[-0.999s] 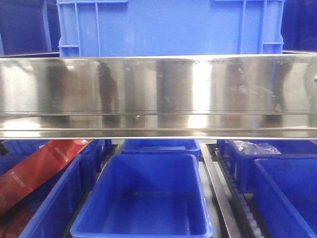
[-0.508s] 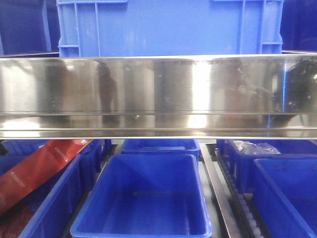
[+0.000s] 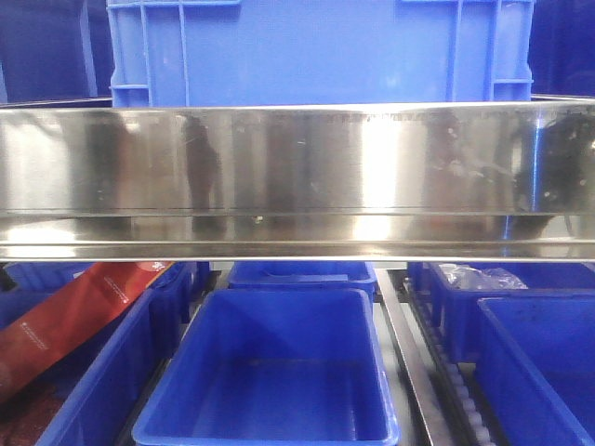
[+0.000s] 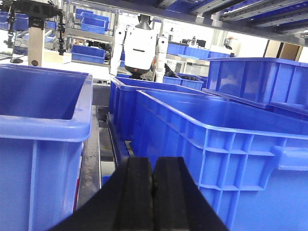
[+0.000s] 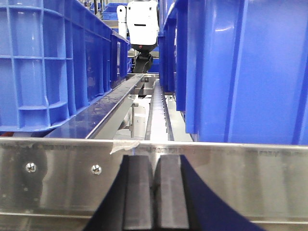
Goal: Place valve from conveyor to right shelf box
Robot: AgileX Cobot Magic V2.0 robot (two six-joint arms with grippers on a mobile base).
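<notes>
We are facing a wide stainless steel shelf rail [image 3: 297, 177] that is stretching across the whole front view, with a large light-blue crate [image 3: 316, 51] sitting above it and an open blue bin [image 3: 270, 372] lying below, flanked by other blue bins; the one at far left is holding a red packet [image 3: 74, 316]. On our left wrist view, big blue crates [image 4: 211, 144] are standing on either side of a narrow gap, and a white robot [image 4: 140, 45] is standing far behind them. Our left pincer [image 4: 153, 192] is showing its black pads pressed together with nothing between them. Our right pincer [image 5: 155, 192] is likewise fully closed and empty, hanging just in front of a screwed steel rail [image 5: 62, 168] between blue crates. We are seeing neither the valve nor the conveyor in any view.
</notes>
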